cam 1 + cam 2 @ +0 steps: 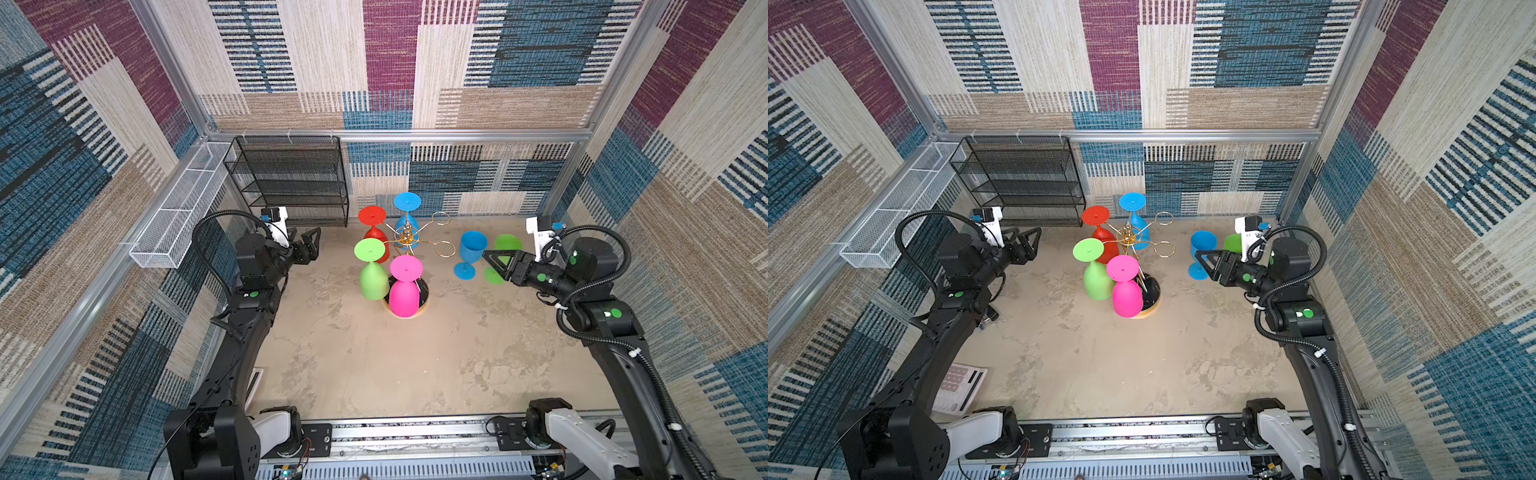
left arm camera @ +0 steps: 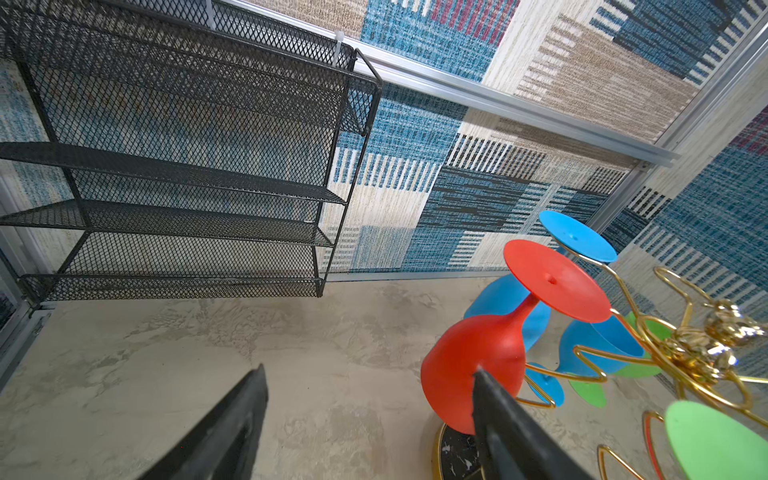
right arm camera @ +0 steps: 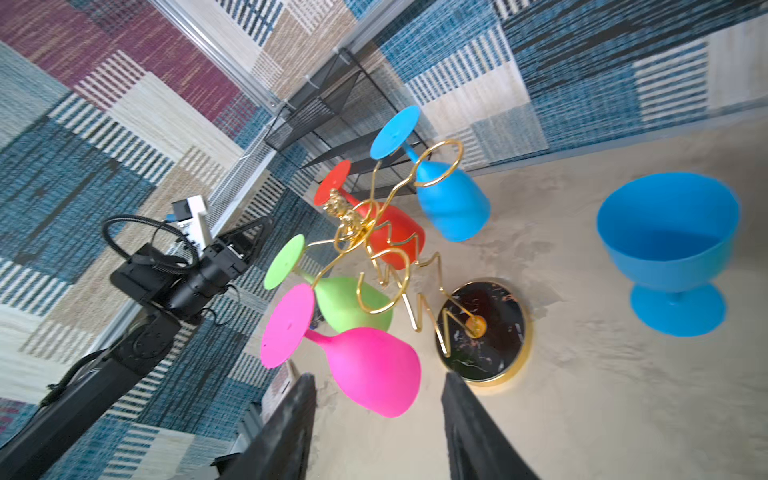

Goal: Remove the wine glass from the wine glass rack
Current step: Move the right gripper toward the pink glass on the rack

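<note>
patchwork carpet walls (image 1: 390,62) enclose a mottled beige floor (image 1: 374,365), black mesh shelf (image 1: 291,178) against the back.

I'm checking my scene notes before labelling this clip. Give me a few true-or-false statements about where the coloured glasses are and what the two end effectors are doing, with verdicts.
1. The light green plastic wine glass hangs bowl-down on the gold wire rack. True.
2. The pink plastic wine glass stands upright on the beige table. False: it hangs bowl-down on the rack.
3. A blue plastic wine glass stands upright on the table near the right end effector. True.
4. The left end effector is clamped on the red plastic wine glass. False: it is open and empty.
5. The black mesh shelf unit holds a glass. False: its shelves show none.
</note>
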Robot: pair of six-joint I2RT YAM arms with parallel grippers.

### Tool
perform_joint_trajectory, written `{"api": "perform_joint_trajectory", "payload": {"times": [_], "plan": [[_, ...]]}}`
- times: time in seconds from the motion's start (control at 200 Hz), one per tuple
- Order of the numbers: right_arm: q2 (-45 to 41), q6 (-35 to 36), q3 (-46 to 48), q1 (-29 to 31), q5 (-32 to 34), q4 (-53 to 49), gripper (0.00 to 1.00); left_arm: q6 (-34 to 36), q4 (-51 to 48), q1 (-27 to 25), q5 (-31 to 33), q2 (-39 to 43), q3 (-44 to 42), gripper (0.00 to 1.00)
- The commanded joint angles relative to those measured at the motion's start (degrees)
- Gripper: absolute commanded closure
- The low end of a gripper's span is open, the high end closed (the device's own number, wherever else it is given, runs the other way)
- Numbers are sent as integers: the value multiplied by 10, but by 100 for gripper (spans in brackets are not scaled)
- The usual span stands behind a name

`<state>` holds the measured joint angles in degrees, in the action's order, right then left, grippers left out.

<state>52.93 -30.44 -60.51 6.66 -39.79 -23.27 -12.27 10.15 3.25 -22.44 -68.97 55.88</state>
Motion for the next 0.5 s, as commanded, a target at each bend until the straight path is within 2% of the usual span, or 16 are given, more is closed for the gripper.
{"api": "perform_joint_trajectory", "payload": {"times": [0.0,0.26,0.496], "plan": [[-4,-69,26,49,30,67,48,-9,21,1,8,4,-2,21],[22,-129,63,168,88,144,49,-9,22,1,10,7,-5,21],[66,-161,69,223,120,196,52,-10,24,2,8,8,-6,21]]}}
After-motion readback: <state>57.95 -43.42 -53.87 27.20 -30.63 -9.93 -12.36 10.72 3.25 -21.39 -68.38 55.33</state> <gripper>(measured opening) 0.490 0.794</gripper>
